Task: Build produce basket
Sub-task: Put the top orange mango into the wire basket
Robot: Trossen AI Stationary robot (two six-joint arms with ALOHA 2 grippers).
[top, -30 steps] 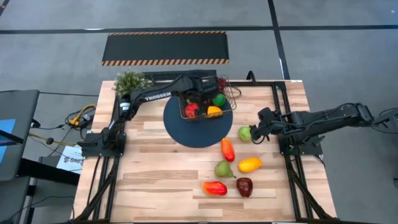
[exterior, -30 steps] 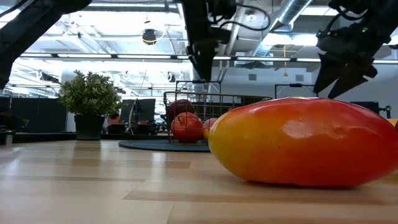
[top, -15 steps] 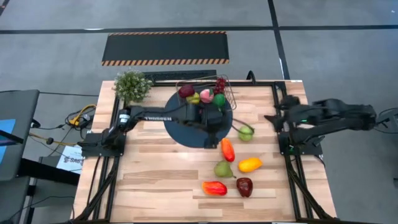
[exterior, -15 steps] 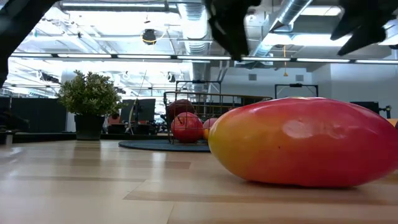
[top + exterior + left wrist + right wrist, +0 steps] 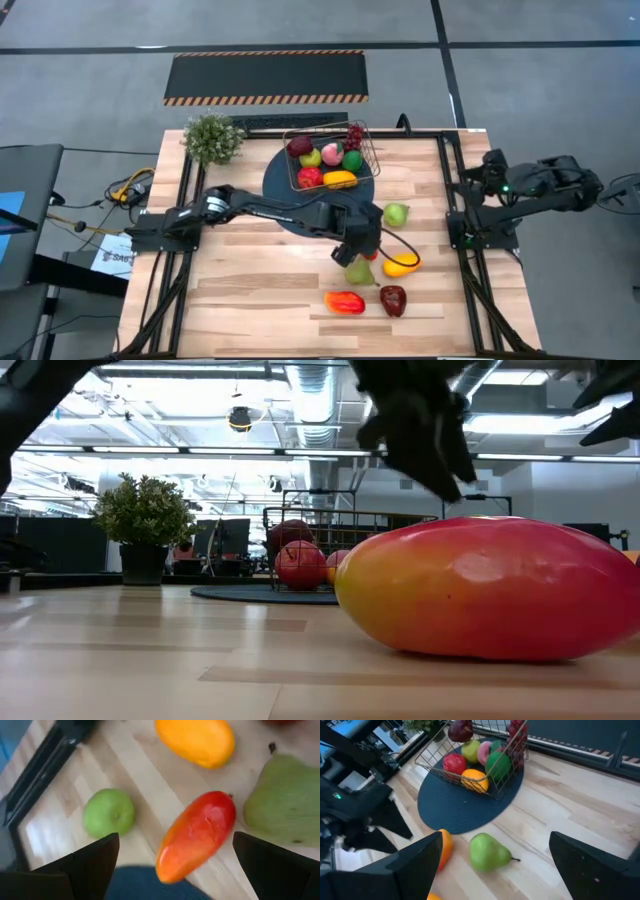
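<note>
Left gripper is out over mid-table, hovering above the red-orange pepper. Its fingers are spread wide on either side of the pepper, not touching it, nothing held.

Crowded around that pepper: green pear just beside it, yellow-orange mango near, lighter green pear a bit apart. In the left wrist view the edge of the dark blue mat lies right under the pepper's near end.

Further toward the front edge: a red-yellow fruit and a dark red one, close together. The red-yellow one fills the right half of the low view and blocks the table behind it there.

Basket sits on the mat at the far side, holding red, yellow, pink, green and orange pieces plus purple grapes. Potted plant is at the far-left corner.

Right gripper is pulled back at the table's right edge, fingers wide apart, empty.
</note>
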